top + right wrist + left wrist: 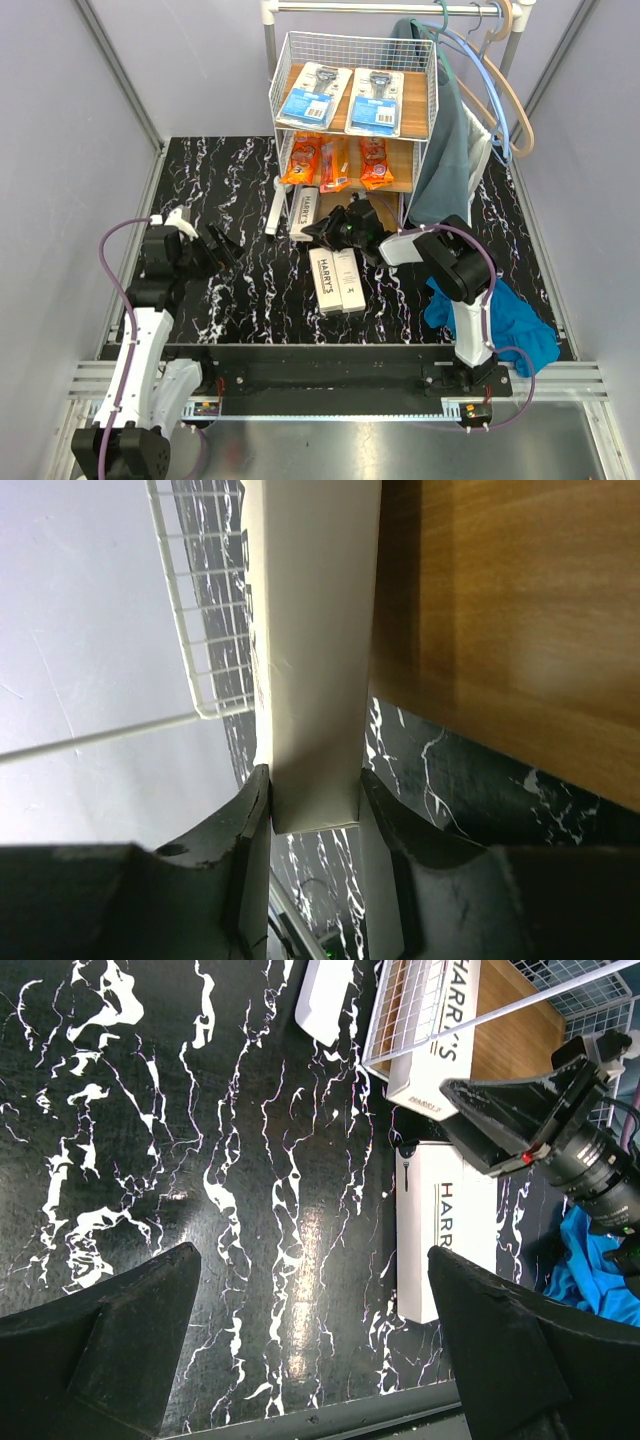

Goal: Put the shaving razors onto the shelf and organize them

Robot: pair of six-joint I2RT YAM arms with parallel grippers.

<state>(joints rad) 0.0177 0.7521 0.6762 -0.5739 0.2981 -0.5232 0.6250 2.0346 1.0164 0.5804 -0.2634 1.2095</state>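
The right gripper (315, 792) is clamped on the near end of a long white HARRY'S box (315, 630). The box lies partly inside the bottom tier of the shelf (350, 48), against its left wire side, at upper centre of the top view. The left gripper (310, 1260) hangs with its jaws wide apart over the black marble table (230, 180) at left. Two more boxes (337, 280) lie side by side at centre frame. Blister cards (315, 93) occupy the top tier and orange bags (335, 163) the middle tier.
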